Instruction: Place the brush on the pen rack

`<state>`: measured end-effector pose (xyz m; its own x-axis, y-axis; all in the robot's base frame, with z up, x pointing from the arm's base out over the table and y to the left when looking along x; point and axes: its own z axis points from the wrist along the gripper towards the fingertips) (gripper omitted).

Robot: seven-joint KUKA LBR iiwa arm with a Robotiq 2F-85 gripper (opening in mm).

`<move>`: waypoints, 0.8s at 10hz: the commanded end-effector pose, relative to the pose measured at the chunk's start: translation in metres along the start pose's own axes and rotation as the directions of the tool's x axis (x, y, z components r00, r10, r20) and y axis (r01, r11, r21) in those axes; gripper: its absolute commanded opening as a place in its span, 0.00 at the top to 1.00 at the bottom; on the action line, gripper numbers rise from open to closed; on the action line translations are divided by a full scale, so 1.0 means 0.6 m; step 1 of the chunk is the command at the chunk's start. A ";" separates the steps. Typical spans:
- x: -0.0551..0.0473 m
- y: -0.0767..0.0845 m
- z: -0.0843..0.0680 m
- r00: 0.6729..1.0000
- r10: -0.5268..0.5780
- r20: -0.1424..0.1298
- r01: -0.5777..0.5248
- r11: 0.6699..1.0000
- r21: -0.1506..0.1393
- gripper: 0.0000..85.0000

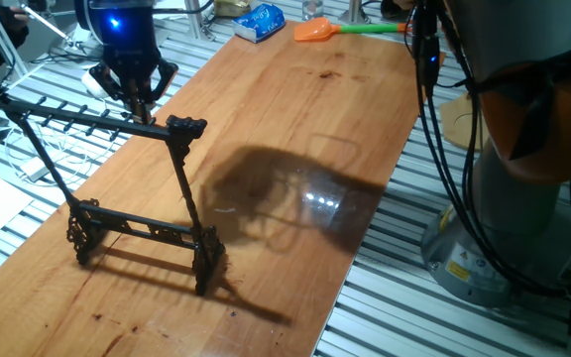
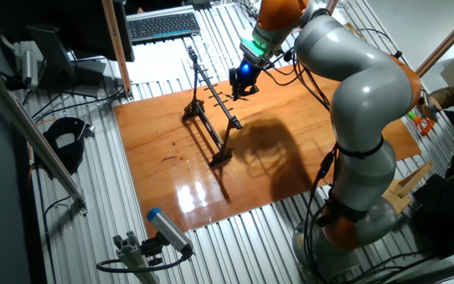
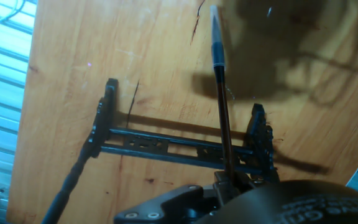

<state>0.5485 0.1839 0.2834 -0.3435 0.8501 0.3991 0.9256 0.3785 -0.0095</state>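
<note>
Hand view: slim straight brush (image 3: 221, 118)

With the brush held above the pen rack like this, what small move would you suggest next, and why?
Probably a slow, short descent. The pincer grips the brush just over the pen rack near the top bar's right end, and the hand view shows the brush running across the frame below. Whether it already touches the pegs cannot be told, so I would lower it before opening.

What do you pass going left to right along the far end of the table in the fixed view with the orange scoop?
Gripper over the pen rack → blue packet → orange scoop.
</note>
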 end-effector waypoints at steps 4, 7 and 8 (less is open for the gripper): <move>0.006 0.004 0.004 1.000 0.012 0.009 -0.012 1.000 -0.001 1.00; -0.008 0.010 -0.003 1.000 -0.008 0.003 0.007 1.000 0.021 1.00; -0.012 0.013 -0.010 1.000 -0.011 -0.007 0.012 0.999 0.031 1.00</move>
<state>0.5588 0.1789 0.2855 -0.3530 0.8434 0.4050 0.9162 0.3993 -0.0329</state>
